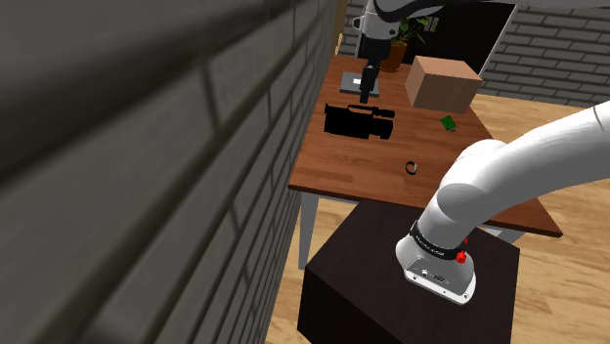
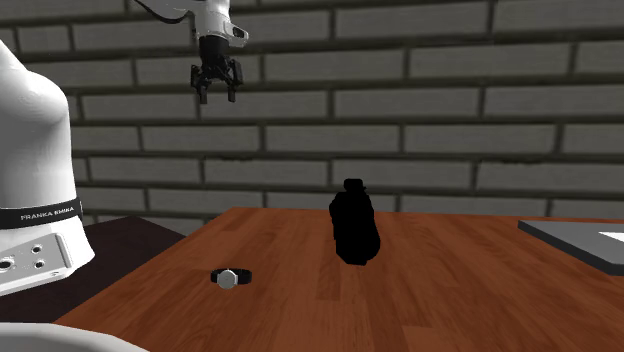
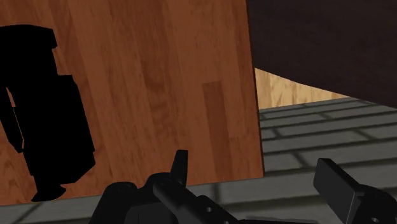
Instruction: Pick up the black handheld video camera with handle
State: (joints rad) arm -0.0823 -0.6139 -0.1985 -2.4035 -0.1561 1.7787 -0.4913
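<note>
The black video camera [image 1: 359, 121] was seen lying on the wooden desk [image 1: 376, 174], on the side near the brick wall [image 1: 147, 147] at the shoulder view's left. The gripper [image 2: 215, 88] was held high above the desk, well apart from the camera, its fingers [image 3: 343, 188] spread wide with nothing between them. In the wrist view the camera was cut off at the edge and shown as a flat black shape, so its handle could not be made out. A small watch [image 2: 231, 277] was placed nearer the stand [image 1: 411, 293], a cardboard box [image 1: 443, 83] farther off. A grey flat slab [image 2: 580, 240] was cut off at the second exterior view's right.
</note>
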